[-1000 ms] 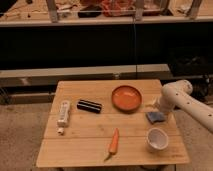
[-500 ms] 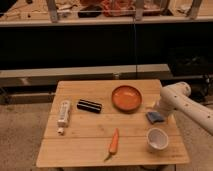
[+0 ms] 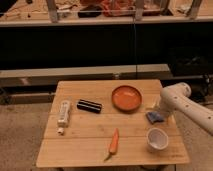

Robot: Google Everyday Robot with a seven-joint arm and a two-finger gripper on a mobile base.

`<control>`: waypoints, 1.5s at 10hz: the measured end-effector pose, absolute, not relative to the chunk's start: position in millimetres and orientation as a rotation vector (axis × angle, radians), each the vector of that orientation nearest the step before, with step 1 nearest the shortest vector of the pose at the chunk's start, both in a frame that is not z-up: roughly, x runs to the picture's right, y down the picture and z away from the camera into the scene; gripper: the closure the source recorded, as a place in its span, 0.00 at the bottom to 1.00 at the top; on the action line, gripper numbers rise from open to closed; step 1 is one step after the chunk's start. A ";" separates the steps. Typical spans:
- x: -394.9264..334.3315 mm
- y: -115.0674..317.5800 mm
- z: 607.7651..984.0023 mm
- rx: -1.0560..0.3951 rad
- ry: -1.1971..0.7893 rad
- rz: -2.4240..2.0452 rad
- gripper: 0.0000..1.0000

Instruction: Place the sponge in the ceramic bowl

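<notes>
- Right beneath the pincer, at the table's edge on the arm's side, the sponge lies flat on the wood.
- The pincer hangs low over it, jaws spread wide, gripping nothing that I can make out.
- The ceramic bowl sits near the pincer, toward the table's middle, and holds no sponge.
- A white cup stands just nearer the camera than the pincer.
- Judgement: the sponge is outside the bowl, so grasping, lifting and carrying it across all remain.
</notes>
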State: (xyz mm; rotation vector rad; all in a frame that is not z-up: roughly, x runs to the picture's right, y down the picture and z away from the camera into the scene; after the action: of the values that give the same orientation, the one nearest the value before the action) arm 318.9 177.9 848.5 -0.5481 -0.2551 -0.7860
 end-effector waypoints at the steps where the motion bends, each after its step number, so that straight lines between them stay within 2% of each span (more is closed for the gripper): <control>1: 318.9 178.7 848.3 -0.549 -0.256 -0.786 0.20; 15: 319.2 186.3 842.6 -0.552 -0.266 -0.783 0.20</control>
State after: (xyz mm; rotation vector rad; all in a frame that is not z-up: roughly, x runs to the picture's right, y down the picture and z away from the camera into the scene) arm 319.2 186.3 842.6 -0.5523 -0.2655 -0.7832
